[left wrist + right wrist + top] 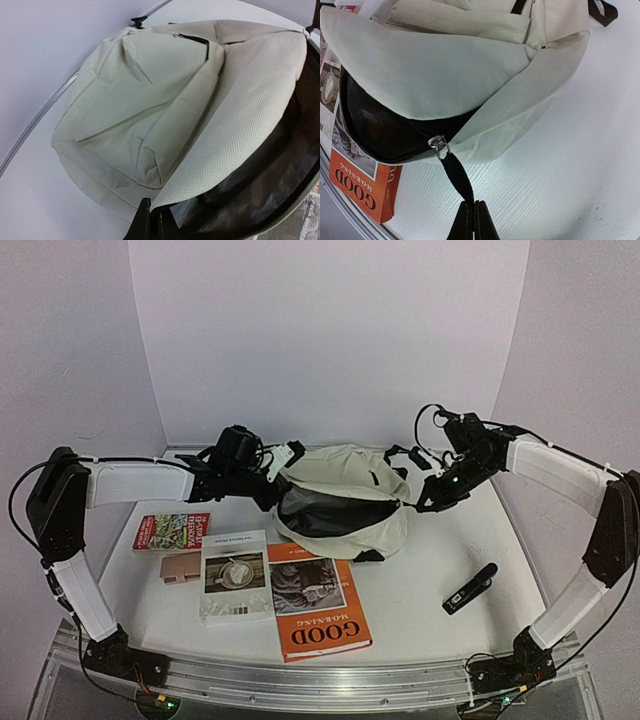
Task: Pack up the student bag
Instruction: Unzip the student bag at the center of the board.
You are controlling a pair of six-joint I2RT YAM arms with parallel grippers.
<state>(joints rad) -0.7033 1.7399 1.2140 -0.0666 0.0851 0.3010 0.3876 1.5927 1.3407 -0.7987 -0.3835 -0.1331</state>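
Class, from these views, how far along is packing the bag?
Done: the bag is unzipped, mouth gaping. In hand: left tool shut on its rim, right tool shut on the zipper pull, holding it open. Left: three books, a pink case and a black gadget lie on the table, unpacked.

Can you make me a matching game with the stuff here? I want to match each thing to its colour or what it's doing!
Things:
1. student bag
2. GOOD MORNING book
3. right claw
4. black stick-shaped gadget

Clues:
A. orange cover
B. lying alone, far right
C. shut on the black zipper pull
D. unzipped, dark inside

Pairs: 1-D, 2-A, 3-C, 4-B
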